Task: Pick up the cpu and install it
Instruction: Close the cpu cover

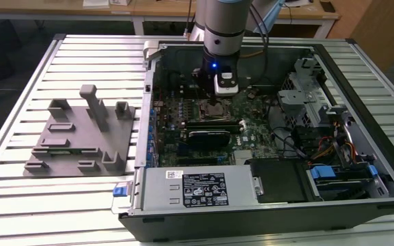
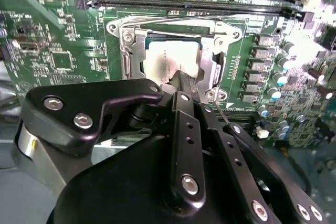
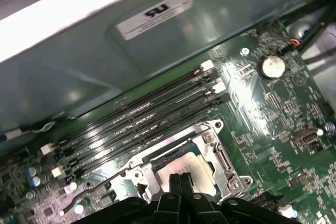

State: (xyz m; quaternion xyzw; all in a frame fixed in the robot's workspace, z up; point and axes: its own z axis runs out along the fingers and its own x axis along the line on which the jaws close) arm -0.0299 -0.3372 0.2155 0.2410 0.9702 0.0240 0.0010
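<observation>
- The gripper (image 3: 181, 180), closed on nothing, hung over the cpu (image 2: 170, 59) in the socket (image 2: 129, 56).
- Pressing a crooked cpu risked damaging the socket.

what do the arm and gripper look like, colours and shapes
The arm is a silver-grey cylinder ending in a black wrist with a small blue light and a white-and-black block below it. The gripper is matte black, flat linkage bars joined by silver screws, tapering to two slim fingers.
</observation>
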